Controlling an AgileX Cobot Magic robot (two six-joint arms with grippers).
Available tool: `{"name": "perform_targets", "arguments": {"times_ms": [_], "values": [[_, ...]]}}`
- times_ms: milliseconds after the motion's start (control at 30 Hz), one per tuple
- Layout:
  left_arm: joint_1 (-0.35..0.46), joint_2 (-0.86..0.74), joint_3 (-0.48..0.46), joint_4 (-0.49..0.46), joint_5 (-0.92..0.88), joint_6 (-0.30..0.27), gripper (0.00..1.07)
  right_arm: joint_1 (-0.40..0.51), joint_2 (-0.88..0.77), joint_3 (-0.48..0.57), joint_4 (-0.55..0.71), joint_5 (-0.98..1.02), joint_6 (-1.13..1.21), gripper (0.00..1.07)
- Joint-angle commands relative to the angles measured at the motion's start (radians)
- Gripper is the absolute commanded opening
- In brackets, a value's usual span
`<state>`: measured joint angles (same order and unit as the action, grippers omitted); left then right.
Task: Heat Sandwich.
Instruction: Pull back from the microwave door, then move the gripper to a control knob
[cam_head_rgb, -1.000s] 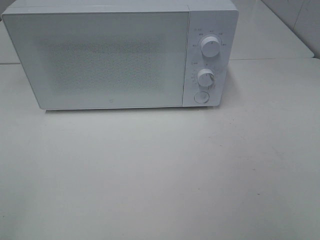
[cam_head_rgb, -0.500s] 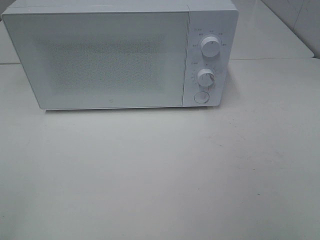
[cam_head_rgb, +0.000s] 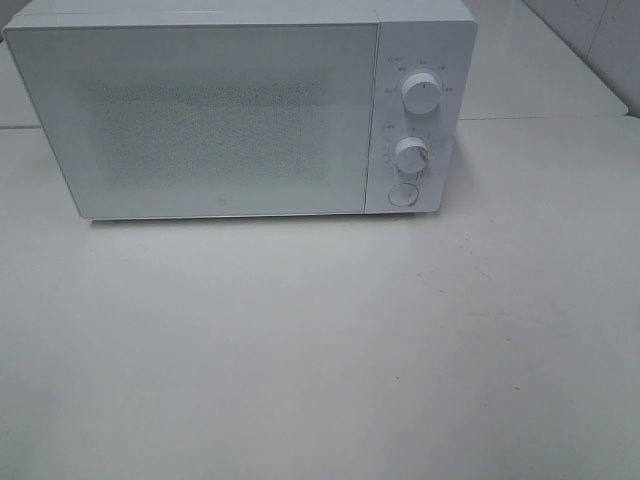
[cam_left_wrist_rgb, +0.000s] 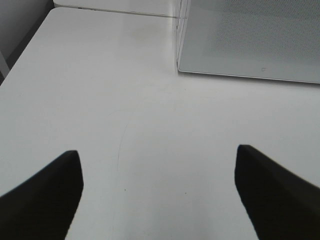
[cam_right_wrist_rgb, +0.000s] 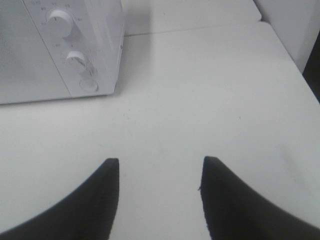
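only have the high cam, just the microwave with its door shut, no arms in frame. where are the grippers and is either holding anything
Observer: The left gripper is open and empty over the table, facing a lower door corner of the microwave.
Operator: and the right
Observer: The right gripper is open too, with nothing between its fingers, facing the open table beside the microwave.
Operator: any sandwich on the wrist cams
Observer: No, neither wrist view shows the sandwich.
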<state>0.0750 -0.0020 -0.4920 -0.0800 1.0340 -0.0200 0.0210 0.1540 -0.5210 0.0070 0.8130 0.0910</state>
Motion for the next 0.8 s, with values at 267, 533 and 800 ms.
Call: {"name": "perform_targets", "arguments": {"times_ms": [267, 533, 800], "values": [[0.002, -0.024, 0.002, -0.007, -0.001, 0.001, 0.76, -0.005, 0.119, -0.005, 0.004, -0.39, -0.038, 0.51], [0.002, -0.024, 0.002, -0.007, -0.001, 0.001, 0.76, 0.069, 0.226, 0.025, -0.007, -0.613, -0.045, 0.51], [0.002, -0.024, 0.002, -0.007, -0.001, 0.001, 0.76, 0.143, 0.469, 0.026, -0.085, -0.813, -0.098, 0.61]]}}
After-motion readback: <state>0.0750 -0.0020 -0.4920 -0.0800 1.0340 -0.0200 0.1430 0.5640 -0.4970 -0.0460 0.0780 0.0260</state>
